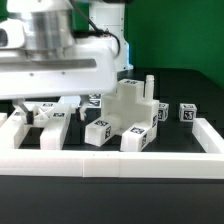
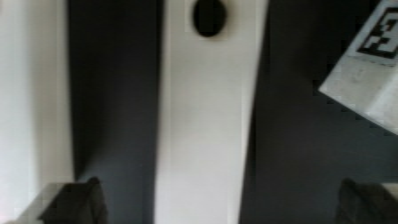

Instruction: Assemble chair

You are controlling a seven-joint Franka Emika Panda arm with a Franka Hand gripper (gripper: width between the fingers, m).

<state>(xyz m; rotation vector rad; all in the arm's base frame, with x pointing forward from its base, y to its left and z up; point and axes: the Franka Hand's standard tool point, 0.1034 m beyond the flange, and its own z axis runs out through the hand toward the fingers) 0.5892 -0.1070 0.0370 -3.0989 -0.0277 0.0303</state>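
Observation:
In the wrist view a long white chair part with a dark oval hole near one end runs lengthwise between the fingers. My gripper is open, with a dark gap between the part and each fingertip. In the exterior view the arm's white hand hangs low over the tagged parts at the exterior view's left and its own fingers show below it. A partly joined blocky chair piece stands in the middle. Two small tagged cubes lie to its right.
A long plain white border rail runs along the front, with side walls at both ends. Another white strip lies beside the straddled part. A tagged white part sits on its other side, over the black table.

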